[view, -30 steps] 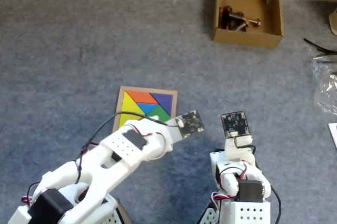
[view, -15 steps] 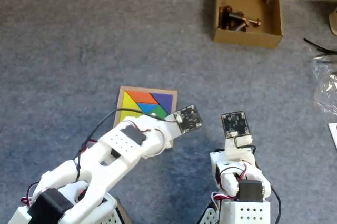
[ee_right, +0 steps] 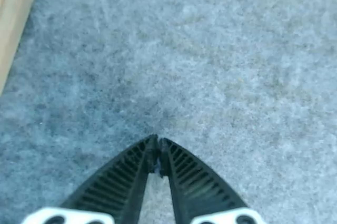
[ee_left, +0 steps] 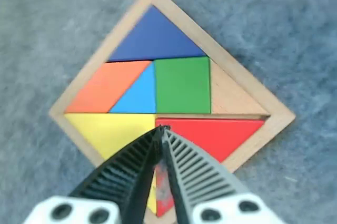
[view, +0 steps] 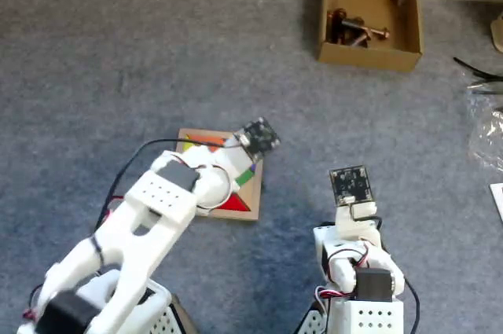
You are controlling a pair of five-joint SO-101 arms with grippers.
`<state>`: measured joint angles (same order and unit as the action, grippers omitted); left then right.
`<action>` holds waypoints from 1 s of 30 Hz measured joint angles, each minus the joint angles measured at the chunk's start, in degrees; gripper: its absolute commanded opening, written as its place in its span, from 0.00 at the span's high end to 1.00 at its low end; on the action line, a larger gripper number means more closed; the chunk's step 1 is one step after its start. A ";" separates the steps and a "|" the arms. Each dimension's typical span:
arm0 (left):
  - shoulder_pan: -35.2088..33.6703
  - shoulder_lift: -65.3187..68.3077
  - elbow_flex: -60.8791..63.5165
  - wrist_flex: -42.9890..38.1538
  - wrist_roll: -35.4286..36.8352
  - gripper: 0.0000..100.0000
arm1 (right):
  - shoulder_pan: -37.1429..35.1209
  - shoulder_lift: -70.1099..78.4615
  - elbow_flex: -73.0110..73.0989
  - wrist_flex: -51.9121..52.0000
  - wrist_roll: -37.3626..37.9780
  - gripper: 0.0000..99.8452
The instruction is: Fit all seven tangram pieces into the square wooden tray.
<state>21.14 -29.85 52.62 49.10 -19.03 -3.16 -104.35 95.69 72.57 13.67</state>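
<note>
Pale wooden tray (ee_left: 233, 96), grey carpet (ee_left: 295, 23) (red piece (ee_left: 216, 134), yellow piece (ee_left: 110, 132)).

Bright, even, diffuse light; soft dark shadow on carpet (ee_right: 237, 50) just ahead of right claw (ee_right: 158, 142).

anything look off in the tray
No: the tray has a plain wooden triangle between the green square and the rim, bordering the red triangle. Seven pieces lie flush in it; nothing looks askew.
</note>
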 measured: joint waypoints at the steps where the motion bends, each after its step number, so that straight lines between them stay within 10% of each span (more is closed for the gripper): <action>1: 0.00 -2.46 0.00 1.14 1.23 0.99 | 0.00 0.00 0.00 0.00 0.00 0.99; 30: -23.74 -53.19 17.41 10.64 0.97 0.99 | 0.00 0.00 0.00 0.00 0.00 0.99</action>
<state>-2.59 -83.03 70.02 59.74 -18.07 -3.16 -104.35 95.69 72.57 13.67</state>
